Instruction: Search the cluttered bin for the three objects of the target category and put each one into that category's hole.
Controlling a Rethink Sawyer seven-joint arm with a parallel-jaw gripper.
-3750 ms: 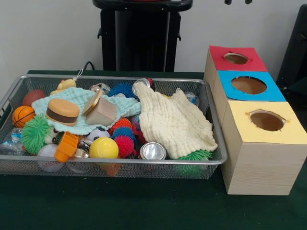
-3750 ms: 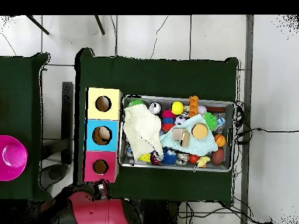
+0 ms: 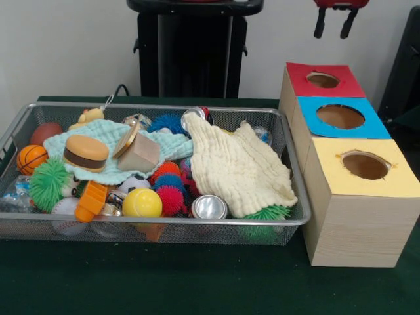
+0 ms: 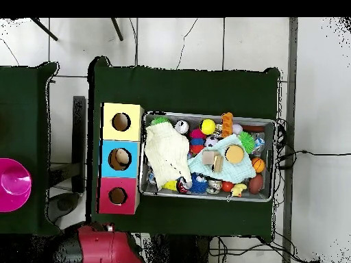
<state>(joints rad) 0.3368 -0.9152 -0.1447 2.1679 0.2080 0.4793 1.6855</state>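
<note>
The wire mesh bin (image 3: 164,222) stands on the green table, full of toys; it also shows in the overhead view (image 4: 206,115). A cream cloth (image 3: 239,167) and a mint cloth (image 3: 108,141) cover part of the pile. On top lie a toy burger (image 3: 86,152), a wooden block (image 3: 139,155), a yellow ball (image 3: 142,203), a small basketball (image 3: 31,158), a green spiky ball (image 3: 48,183) and a silver can (image 3: 209,207). My gripper (image 3: 333,26) hangs open and empty, behind the red box (image 3: 324,80), a little higher than its top.
Three wooden boxes stand in a row right of the bin, each with a round hole: red, blue (image 3: 341,117) and yellow (image 3: 364,165). The black pedestal (image 3: 192,49) stands behind the bin. A pink bowl (image 4: 12,185) sits on a side table.
My gripper has come down into the front view behind the red box; before, only its tips showed at the top edge. The bin's contents have not moved.
</note>
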